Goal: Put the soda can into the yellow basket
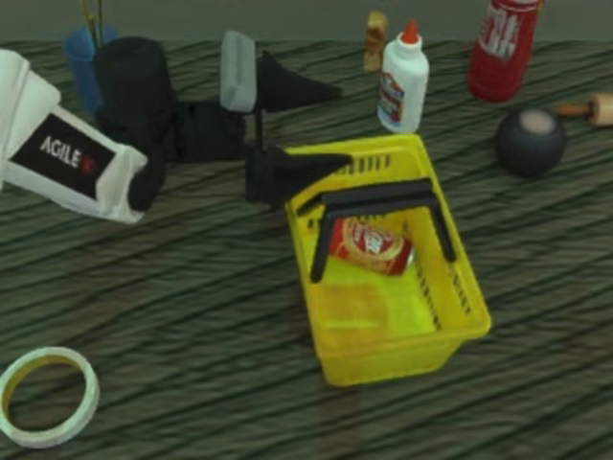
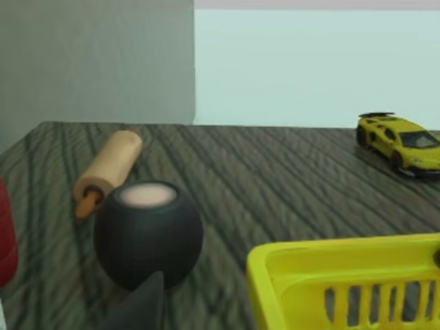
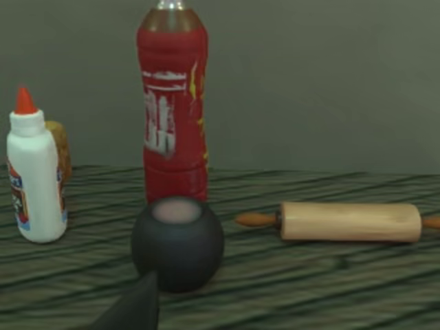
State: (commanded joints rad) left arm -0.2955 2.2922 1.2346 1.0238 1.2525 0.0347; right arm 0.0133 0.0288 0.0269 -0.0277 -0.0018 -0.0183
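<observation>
On the dark wood-grain table, the small red soda can (image 1: 370,246) lies sideways inside the bright yellow slotted plastic basket (image 1: 460,287), so the left gripper (image 1: 302,129), just beside the basket's far-left corner, stands spread apart and empty.

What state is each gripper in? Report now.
Left gripper: open, holding nothing, at the yellow basket's far left corner; the soda can lies inside.
Right gripper: not in the top view; state cannot be told.

Dark wood-grain table (image 1: 192,316), grey wall (image 3: 330,82)
</observation>
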